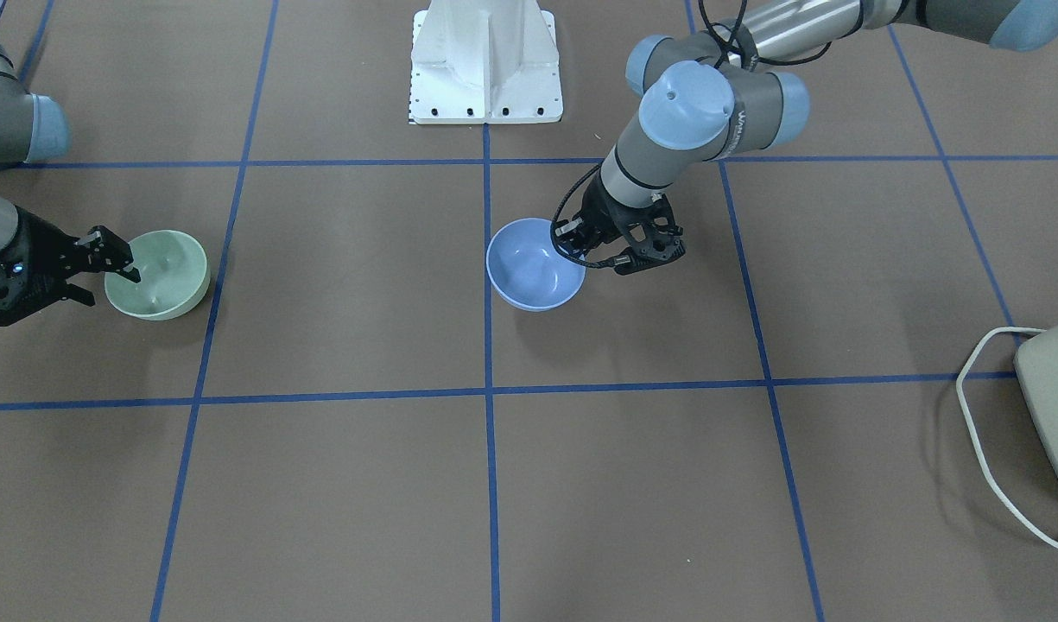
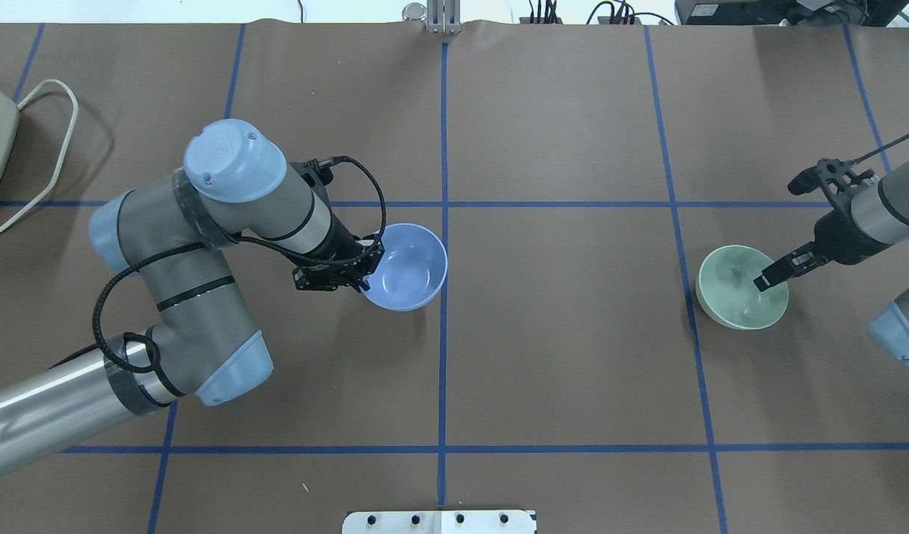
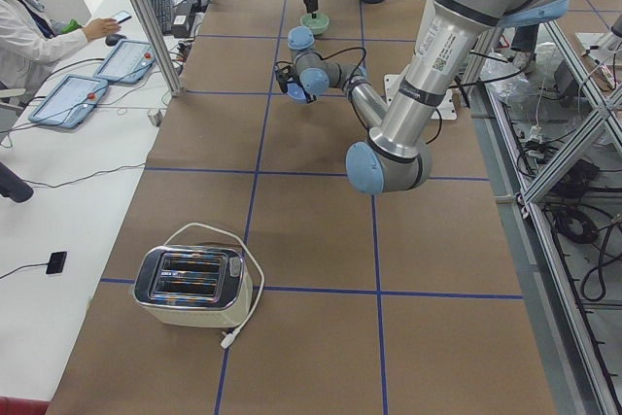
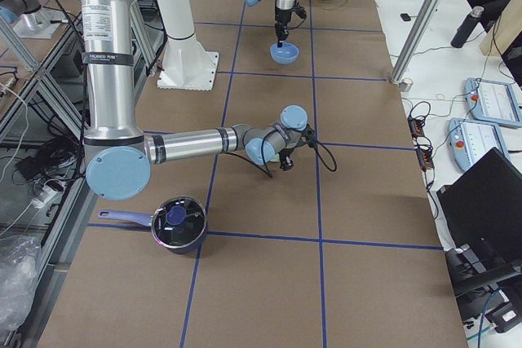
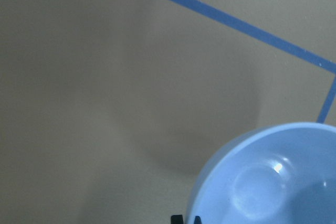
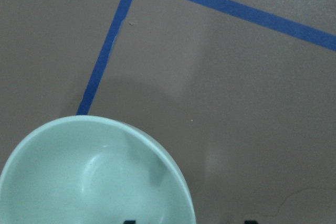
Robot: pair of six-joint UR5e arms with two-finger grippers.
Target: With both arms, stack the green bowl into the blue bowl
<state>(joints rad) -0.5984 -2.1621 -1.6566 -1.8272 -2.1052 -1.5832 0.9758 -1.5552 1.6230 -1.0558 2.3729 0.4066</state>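
Left pincer (image 2: 368,270) seemingly pinching blue bowl (image 2: 413,268) rim, tips mostly hidden

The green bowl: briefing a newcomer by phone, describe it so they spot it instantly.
On the brown, blue-taped table, look toward the robot's right end. The green bowl sits beside a tape line, the right gripper at its rim. It is pale mint; the blue bowl near the centre is periwinkle.
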